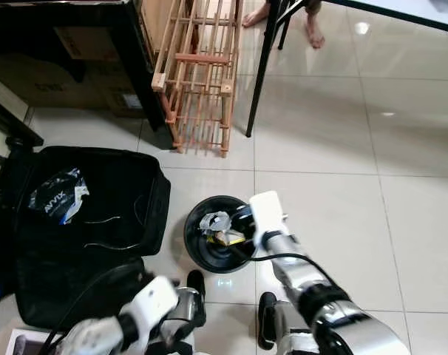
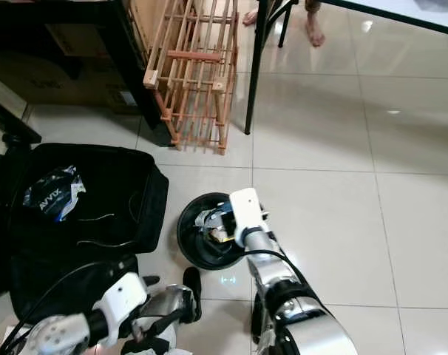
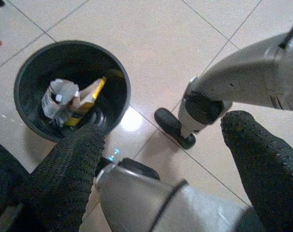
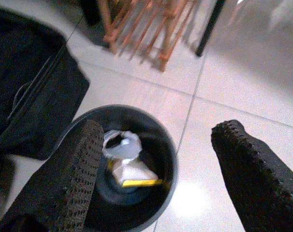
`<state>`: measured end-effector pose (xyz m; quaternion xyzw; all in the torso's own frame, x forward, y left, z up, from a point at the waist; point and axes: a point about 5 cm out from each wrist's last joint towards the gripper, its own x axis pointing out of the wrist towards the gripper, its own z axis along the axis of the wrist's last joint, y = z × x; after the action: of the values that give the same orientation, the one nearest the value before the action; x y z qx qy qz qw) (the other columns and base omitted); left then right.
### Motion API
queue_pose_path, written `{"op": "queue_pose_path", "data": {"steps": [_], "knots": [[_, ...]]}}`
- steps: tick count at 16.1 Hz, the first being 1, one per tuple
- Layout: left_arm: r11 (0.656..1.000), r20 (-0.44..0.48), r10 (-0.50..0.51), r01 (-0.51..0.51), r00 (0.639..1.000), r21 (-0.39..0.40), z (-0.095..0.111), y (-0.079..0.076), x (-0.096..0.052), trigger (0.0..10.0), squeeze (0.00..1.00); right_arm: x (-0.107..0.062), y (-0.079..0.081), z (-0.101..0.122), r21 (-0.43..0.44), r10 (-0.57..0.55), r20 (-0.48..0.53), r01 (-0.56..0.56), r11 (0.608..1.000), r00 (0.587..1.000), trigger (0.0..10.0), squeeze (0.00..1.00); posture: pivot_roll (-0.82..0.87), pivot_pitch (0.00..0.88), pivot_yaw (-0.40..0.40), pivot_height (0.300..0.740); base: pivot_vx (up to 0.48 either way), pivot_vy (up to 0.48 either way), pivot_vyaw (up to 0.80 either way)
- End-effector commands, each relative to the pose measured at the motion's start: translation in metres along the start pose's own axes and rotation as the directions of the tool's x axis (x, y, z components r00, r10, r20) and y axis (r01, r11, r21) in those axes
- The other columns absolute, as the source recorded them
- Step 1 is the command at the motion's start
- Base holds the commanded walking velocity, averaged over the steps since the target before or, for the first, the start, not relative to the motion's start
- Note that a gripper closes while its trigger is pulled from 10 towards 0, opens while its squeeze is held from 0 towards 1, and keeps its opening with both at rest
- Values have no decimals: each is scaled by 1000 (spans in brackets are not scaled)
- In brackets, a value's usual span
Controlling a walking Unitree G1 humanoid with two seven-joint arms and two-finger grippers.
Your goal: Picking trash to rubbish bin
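Note:
A round black rubbish bin (image 1: 191, 222) stands on the tiled floor just in front of my feet. Inside it lie a crumpled silvery-white wrapper (image 4: 121, 144) and a white and yellow packet (image 4: 135, 175). My right gripper (image 4: 158, 130) hangs over the bin's right rim, open, with nothing between its fingers. My left gripper (image 3: 161, 125) is low at my left side, near my legs. It is open and empty, and the bin (image 3: 122, 79) lies beyond its fingers.
An open black bag (image 1: 98, 222) lies left of the bin and holds a blue and white wrapper (image 1: 58, 196). A wooden rack (image 1: 198, 74) and a black table leg (image 1: 259, 74) stand behind. A person's bare feet (image 1: 313, 29) are at the back. Bare tiles (image 1: 372, 222) stretch to the right.

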<state>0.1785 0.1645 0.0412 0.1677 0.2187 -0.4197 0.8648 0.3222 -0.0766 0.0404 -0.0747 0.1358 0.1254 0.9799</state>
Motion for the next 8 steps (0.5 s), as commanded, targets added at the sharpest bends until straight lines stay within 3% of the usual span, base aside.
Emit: {"op": "queue_pose_path", "data": {"steps": [1,3,5,8], "knots": [[1000,-22,-17,17,1000,-17,-8,-5,3,10000,0,-4,-3,-3,26,-28,31,27,999,999,10000,0,151,292,22,740,0,0,0],[1000,13,1,-1,1000,-10,0,3,15,10000,0,-12,-24,13,20,-104,162,102,995,981,10000,0,125,246,15,740,0,0,0],[999,70,41,-40,997,-16,12,13,30,10000,0,-28,-47,34,16,-184,297,188,982,937,10000,0,85,198,15,740,0,0,0],[992,178,122,-117,976,-40,38,32,47,10000,0,-61,-69,49,23,-254,370,265,964,893,10000,0,30,138,25,740,0,0,0]]}}
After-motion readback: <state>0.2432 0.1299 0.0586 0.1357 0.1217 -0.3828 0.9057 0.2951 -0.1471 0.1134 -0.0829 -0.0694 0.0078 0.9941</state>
